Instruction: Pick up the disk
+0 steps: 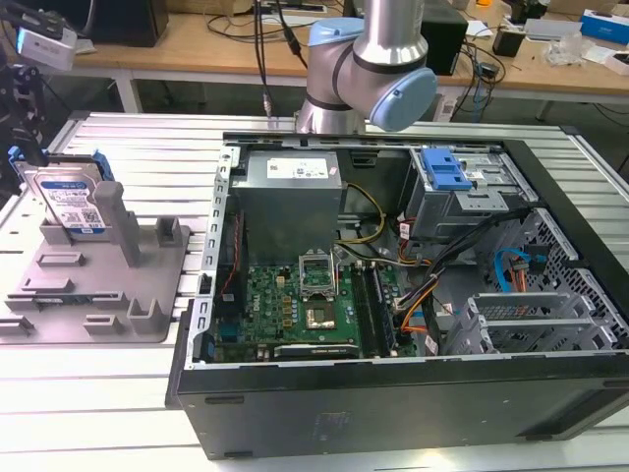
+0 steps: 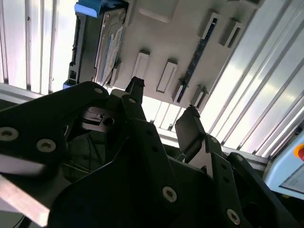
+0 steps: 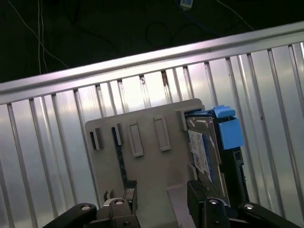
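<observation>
The disk (image 1: 72,204) is parked upright on its edge in a slot at one corner of the grey holder block (image 1: 98,285), label face out, with its blue side rails showing. It sits at the holder's far end on the exterior view's left. The holder itself lies flat on the ribbed aluminium bench (image 1: 128,147), and the open PC case (image 1: 393,413) sits just beside the holder on the exterior view's right. The arm (image 1: 369,59) rises behind the case, with its gripper end reaching over to the holder.

In both wrist views the tool (image 2: 163,97) (image 3: 161,190) hangs above the holder with its two black fingers (image 2: 137,102) spread wide and nothing gripped between them, just bare holder plate (image 3: 147,166) in the gap. In the first wrist view the disk (image 3: 204,152) is off to the side of the fingers rather than between them, close to one fingertip, and I can't tell if there's any contact. In the second wrist view the disk (image 2: 111,42) stands at the holder's (image 2: 156,38) corner, beyond the fingertips.
</observation>
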